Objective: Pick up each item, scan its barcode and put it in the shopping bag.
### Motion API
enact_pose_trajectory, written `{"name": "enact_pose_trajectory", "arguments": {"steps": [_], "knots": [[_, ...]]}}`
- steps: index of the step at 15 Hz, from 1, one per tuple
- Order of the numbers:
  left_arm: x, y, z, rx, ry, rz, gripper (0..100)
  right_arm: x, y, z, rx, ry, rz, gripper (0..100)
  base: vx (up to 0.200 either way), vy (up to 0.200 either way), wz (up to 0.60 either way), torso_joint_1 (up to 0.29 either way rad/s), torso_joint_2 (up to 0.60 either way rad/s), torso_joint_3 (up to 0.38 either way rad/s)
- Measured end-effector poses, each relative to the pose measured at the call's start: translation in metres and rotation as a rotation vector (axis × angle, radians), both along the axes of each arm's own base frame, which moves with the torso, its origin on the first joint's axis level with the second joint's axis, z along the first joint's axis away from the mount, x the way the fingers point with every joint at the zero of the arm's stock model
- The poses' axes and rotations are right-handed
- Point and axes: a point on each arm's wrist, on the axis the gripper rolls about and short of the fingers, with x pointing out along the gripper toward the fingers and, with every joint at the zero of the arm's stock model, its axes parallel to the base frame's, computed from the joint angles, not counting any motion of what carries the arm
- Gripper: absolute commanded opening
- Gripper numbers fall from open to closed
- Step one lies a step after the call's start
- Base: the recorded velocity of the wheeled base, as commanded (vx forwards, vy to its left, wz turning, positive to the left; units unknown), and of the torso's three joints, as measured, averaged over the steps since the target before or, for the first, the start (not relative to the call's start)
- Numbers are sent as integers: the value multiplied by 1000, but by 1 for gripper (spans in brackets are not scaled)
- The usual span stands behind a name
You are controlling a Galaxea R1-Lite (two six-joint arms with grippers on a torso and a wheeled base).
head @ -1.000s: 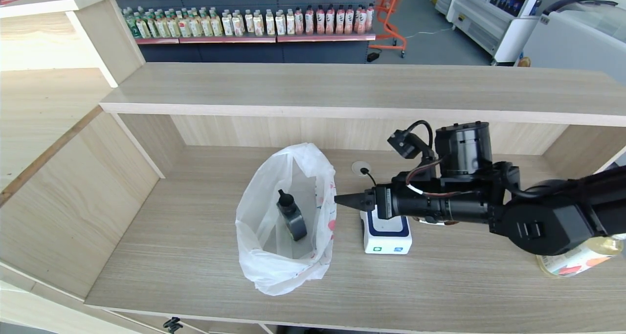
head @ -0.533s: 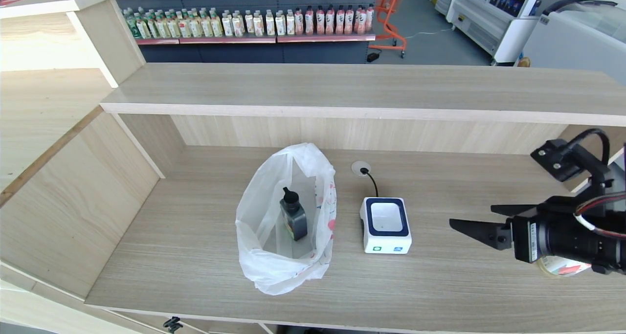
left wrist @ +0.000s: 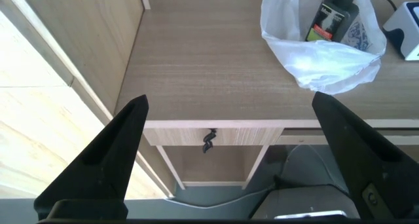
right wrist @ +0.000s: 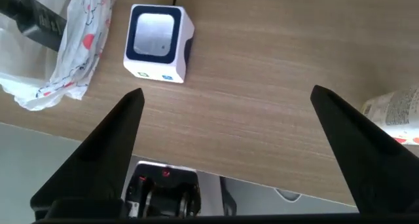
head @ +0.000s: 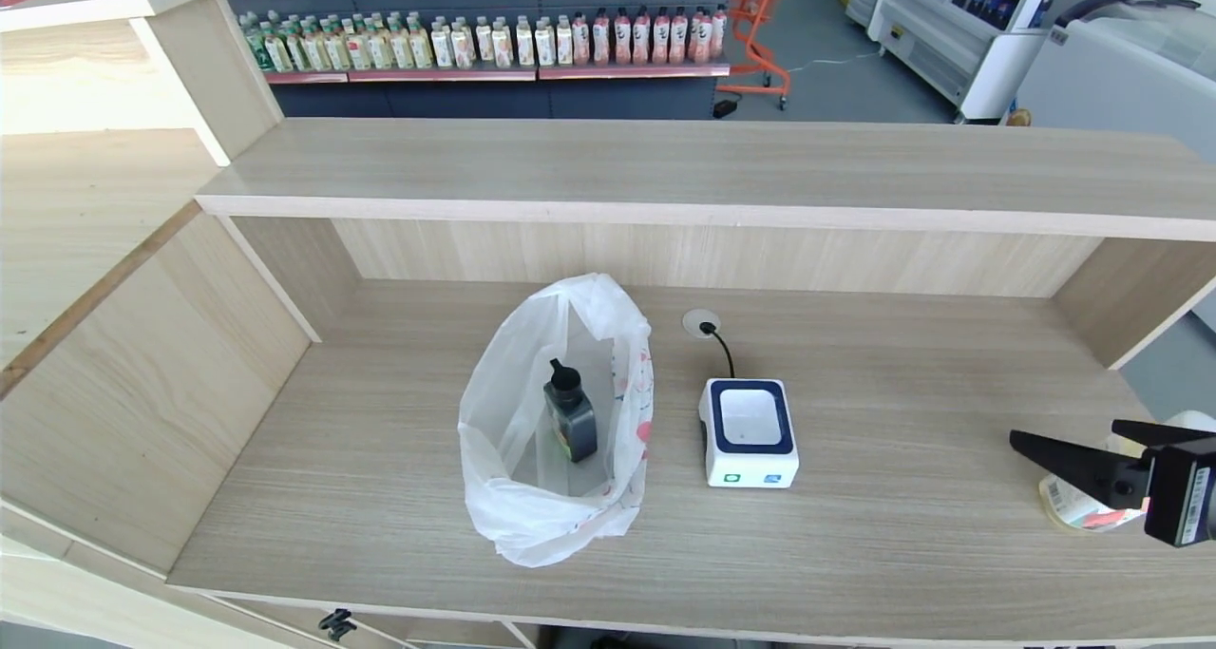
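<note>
Fingers (head: 1073, 464) of the right gripper (head: 1062, 429) are seen spread wide with nothing held between them. They are poised low at the right end of the counter (head: 855, 554), just beside a labelled bottle (head: 1066, 505) that is partly hidden behind them. That bottle is judged to be the next item. It is found near the counter's front right corner, and whether it stands or lies cannot be told. In the right wrist view the labelled bottle (right wrist: 396, 112) is caught just outside one finger, not yet between the two.

One item is already home: a black bottle (head: 570, 419) with a spout cap is stood upright inside the white plastic shopping bag (head: 532, 525). The bag's mouth is open, toward the middle of the counter and nearer the front edge. The barcode scanner (head: 749, 432) is set near the bag on its right, apart from it, window facing up. Its cable (head: 719, 347) is run back to a grommet hole toward the counter's rear wall.

On the other side, the left gripper (left wrist: 230, 99) is hung off the counter's front edge toward the left corner, its fingers likewise wide and empty.

So the tally is read as one item bagged and at least one left. For the bottle at the right, a grasp, a pass over the scanner and a drop into the bag are all yet to be done.
</note>
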Motion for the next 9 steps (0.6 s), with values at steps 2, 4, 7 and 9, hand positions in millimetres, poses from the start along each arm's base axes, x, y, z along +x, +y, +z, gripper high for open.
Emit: {"name": "enact_pose_trajectory", "arguments": {"steps": [2,4,7,9], "knots": [[0,0,0,0,1,0,100,-2,-1,1,0,-7,-14,100,-200,0,0,-7,-5,5],[0,0,0,0,0,0,100,-1,-2,0,-5,0,-30,100,-200,0,0,-7,-2,7],[0,0,0,-1,0,0,100,6,-5,1,-6,9,-60,100,0,-133,0,-5,-5,2],[0,0,0,-1,0,0,100,9,-9,1,-7,15,-92,100,0,-200,0,14,2,0]]}}
